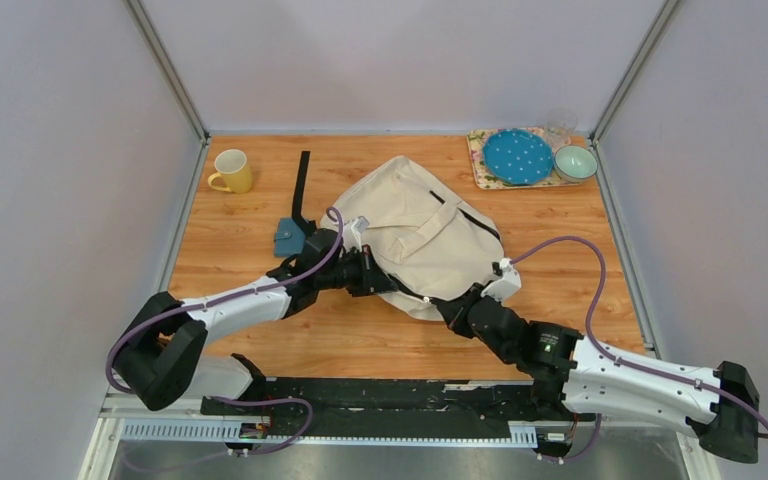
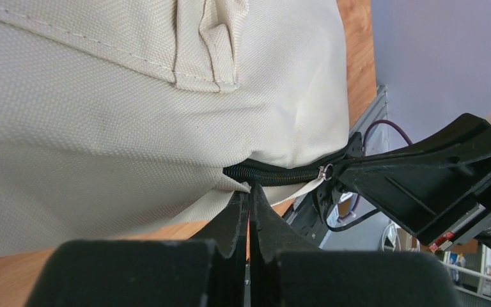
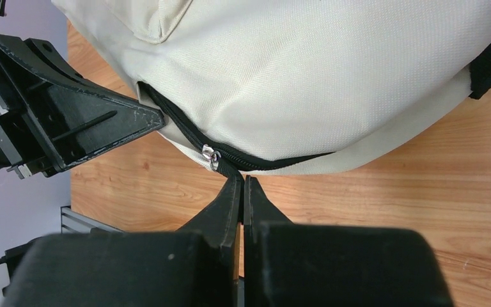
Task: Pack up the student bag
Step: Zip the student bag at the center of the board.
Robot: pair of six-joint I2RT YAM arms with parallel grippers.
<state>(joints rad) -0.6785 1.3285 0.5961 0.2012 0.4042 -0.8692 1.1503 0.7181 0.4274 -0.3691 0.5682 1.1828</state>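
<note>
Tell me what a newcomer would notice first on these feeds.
The cream student bag fills the middle of the table. Both grippers are shut at its near edge: the left gripper pinches fabric by the black zipper, and the right gripper seems to hold the zipper pull. A yellow mug stands far left.

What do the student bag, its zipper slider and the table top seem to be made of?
Student bag: likely matte cream canvas; a coarse weave shows.
Zipper slider: seemingly metal; it glints silver.
Table: wood or wood-look laminate, with grain lines.
</note>
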